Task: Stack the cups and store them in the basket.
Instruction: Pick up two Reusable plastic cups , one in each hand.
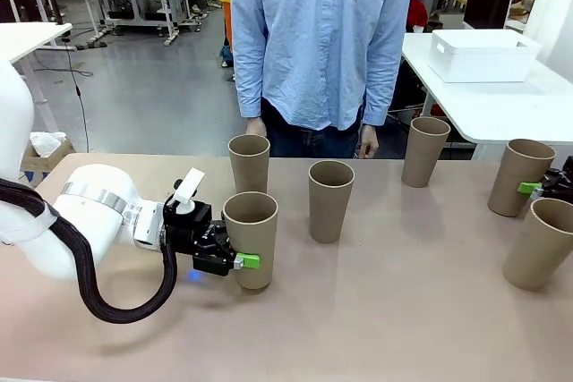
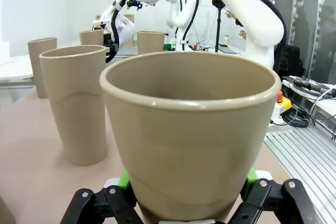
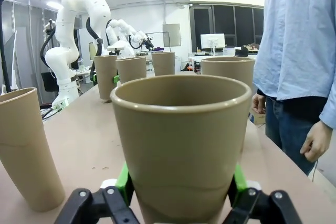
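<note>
Closest in, my left gripper [image 2: 187, 178] has its green pads [image 2: 124, 178] pressed on opposite sides of a tall, tapered, tan-brown cardboard-like tumbler, the near-left cup [image 2: 189, 129]. The jaws are closed to the cup's width, low on its wall. It is upright with its mouth up, but I cannot tell whether its base touches the pale beige table [image 1: 385, 319].

My right gripper [image 3: 181, 182] holds an identical far-right cup [image 1: 520, 174] the same way, low on the wall and upright, at the table's right edge.

Four more cups of the same kind stand free and upright:
- the front-right cup [image 1: 540, 243] is just beside the one in my right gripper, on my side of it
- the middle cup [image 1: 330, 200] is near the table's centre
- the back-left cup [image 1: 249, 163] is beyond my left gripper's cup, toward the far edge
- the back-right cup [image 1: 424, 151] is at the far edge

None is nested in another.

A white rectangular plastic basket [image 1: 482, 55] with smooth walls sits on a separate white table [image 1: 501, 105] beyond the far right corner, well apart from every cup.

At the far edge stands a person in a light blue shirt [image 1: 322, 33], hands hanging by their sides.
</note>
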Action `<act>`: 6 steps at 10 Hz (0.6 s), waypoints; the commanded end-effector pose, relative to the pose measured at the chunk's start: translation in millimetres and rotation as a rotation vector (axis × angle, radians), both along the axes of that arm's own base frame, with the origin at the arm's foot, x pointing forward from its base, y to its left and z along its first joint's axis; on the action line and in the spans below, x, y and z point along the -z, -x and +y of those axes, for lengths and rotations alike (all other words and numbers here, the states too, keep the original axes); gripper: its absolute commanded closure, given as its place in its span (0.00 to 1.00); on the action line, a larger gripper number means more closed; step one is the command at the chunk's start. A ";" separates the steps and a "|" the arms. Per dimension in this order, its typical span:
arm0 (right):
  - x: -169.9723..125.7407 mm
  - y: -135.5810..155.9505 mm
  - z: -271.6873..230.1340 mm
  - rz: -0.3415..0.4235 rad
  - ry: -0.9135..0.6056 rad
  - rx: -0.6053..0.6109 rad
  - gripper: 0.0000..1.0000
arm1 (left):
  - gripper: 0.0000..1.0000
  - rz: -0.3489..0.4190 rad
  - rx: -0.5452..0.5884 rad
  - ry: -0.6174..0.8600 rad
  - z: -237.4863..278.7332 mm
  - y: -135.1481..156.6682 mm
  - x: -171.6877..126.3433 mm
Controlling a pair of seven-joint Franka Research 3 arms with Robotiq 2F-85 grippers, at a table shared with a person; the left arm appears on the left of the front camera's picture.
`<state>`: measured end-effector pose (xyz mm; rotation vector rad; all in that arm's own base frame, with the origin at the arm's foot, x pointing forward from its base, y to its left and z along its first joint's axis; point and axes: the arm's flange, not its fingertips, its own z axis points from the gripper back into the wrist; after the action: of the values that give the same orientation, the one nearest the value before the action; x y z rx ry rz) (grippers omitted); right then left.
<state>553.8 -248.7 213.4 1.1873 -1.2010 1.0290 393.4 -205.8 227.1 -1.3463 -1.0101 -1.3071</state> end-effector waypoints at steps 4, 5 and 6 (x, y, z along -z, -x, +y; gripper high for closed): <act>-11.5 8.7 5.0 -0.022 -0.015 0.047 0.15 | 0.15 0.008 0.006 -0.010 0.6 1.7 5.2; -32.9 19.3 11.5 -0.048 -0.017 0.092 0.15 | 0.15 0.009 -0.005 0.020 9.0 3.8 -14.2; -53.6 30.9 16.9 -0.046 -0.002 0.097 0.15 | 0.15 0.042 -0.005 0.046 17.6 3.2 -32.6</act>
<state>543.3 -247.6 237.8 1.1600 -1.2450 1.0053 394.5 -199.6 235.4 -1.3618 -1.0101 -1.2887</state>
